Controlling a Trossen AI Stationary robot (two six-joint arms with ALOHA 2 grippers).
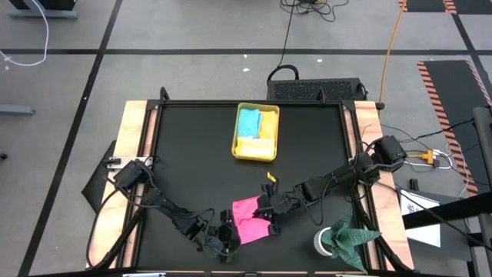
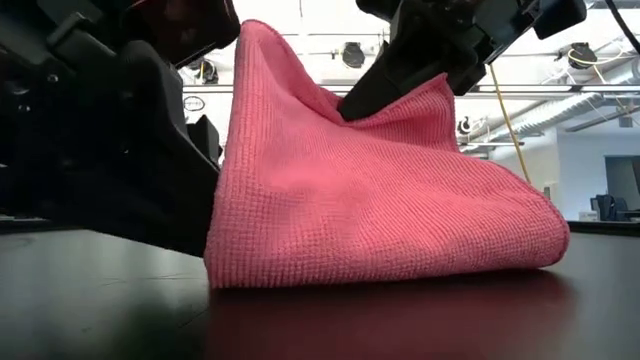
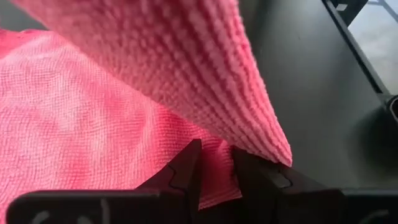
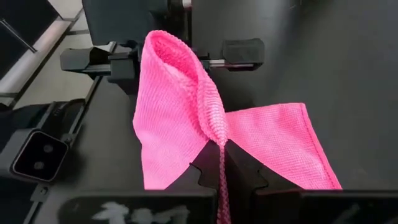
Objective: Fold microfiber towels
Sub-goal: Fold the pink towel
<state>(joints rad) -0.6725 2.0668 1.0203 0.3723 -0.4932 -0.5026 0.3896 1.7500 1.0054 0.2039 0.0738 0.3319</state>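
A pink microfiber towel (image 1: pixel 248 218) stands in a raised tent shape near the table's front edge, with its lower edge (image 2: pixel 380 275) on the table. My left gripper (image 1: pixel 225 232) is at the towel's left side and is shut on it (image 3: pixel 214 171). My right gripper (image 1: pixel 269 211) comes in from the right and is shut on the towel's upper part (image 4: pixel 222 163). A light blue towel (image 1: pixel 248 121) and a yellow towel (image 1: pixel 265 127) lie in the yellow tray (image 1: pixel 240 150) at the table's far middle. My left gripper pinches the pink towel near its edge (image 3: pixel 214 152) between its two fingers (image 3: pixel 186 171), slanting down from the table's left. A raised fold of the towel (image 3: pixel 186 56) drapes just above the fingers. How many layers are pinched I cannot tell. My right gripper pinches a bunched fold of the towel's raised edge (image 4: pixel 219 146) between its two fingers (image 4: pixel 244 169), slanting down from the table's right. From there the cloth climbs to a peak (image 4: pixel 163 40) near the other gripper. The rest (image 4: pixel 280 137) slopes down onto the table.
A green-leaved plant in a white pot is at the front right corner. Bare black tabletop (image 1: pixel 192 169) stretches between the tray and the grippers. Wooden rails (image 1: pixel 134 154) border the table's left and right sides.
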